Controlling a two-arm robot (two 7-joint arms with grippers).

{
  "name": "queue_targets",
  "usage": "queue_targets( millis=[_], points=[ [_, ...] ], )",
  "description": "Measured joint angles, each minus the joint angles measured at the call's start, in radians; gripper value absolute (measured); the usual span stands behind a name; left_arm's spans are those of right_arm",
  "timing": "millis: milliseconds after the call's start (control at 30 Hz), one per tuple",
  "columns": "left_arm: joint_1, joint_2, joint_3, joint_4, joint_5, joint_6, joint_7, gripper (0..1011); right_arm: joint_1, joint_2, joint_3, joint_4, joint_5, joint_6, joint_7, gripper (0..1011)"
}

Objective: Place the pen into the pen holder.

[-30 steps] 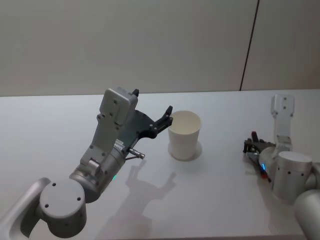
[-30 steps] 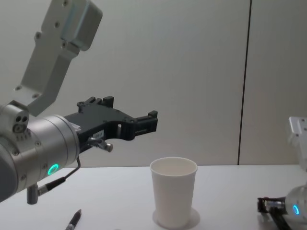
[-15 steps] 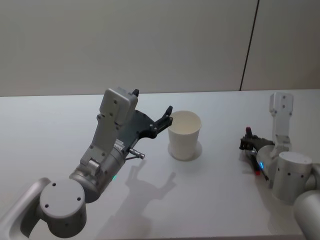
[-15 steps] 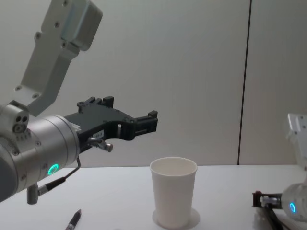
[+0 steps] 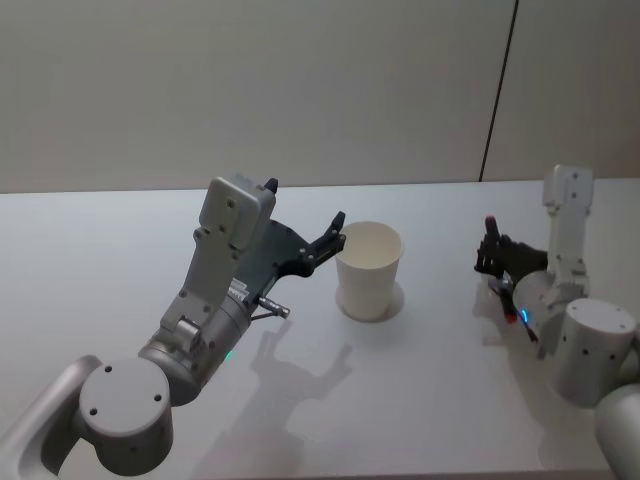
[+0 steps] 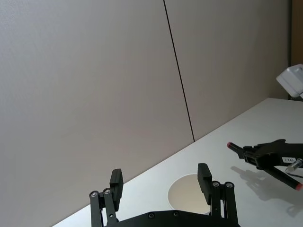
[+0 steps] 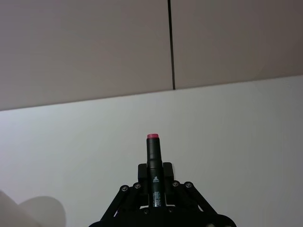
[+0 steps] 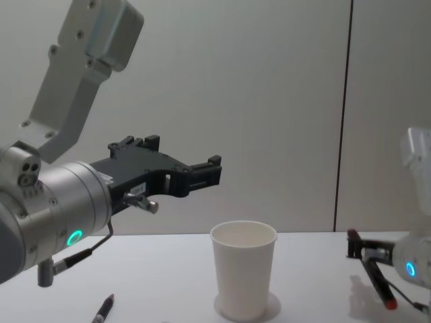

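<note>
Right gripper point(image 5: 492, 256) is clamped on the pen point(image 8: 370, 272), holding it around the upper part of the barrel, clear of the table point(image 5: 440, 400). Pen is dark with red at both ends. Its long axis is a steep slant, not vertical: in the chest view the top end sits at my fingers and leans toward the cup side, while the lower red end hangs down and out to the right. Pen holder point(image 5: 368, 270) is the white paper cup, upright and mouth open, near table centre. It lies to the left of my right gripper, apart from it, with bare table between. Pen's low end looks below rim level, my judgement from the chest view. So the next move turns on going up and left until the low end clears the rim, then standing the barrel straighter over the mouth before letting go. Left gripper point(image 6: 160, 179) has its fingers spread and nothing in them, hovering above the table just in front and left of the cup, nearer the cup than the right one. Watch for crowding at the rim. A second pen point(image 8: 104, 311) lies flat on the table low on the left side, untouched.
</note>
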Motion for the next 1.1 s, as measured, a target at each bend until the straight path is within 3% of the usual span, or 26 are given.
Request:
queue_targets(
  millis=[667,1100],
  points=[
    [0.000,0.000,0.000,0.000,0.000,0.000,0.000,1004,-0.059,0.022,-0.004,-0.115,-0.030,-0.220,0.157,173],
    [0.000,0.000,0.000,0.000,0.000,0.000,0.000,1004,-0.078,0.029,-0.012,-0.155,-0.020,-0.416,0.312,173]
  ],
)
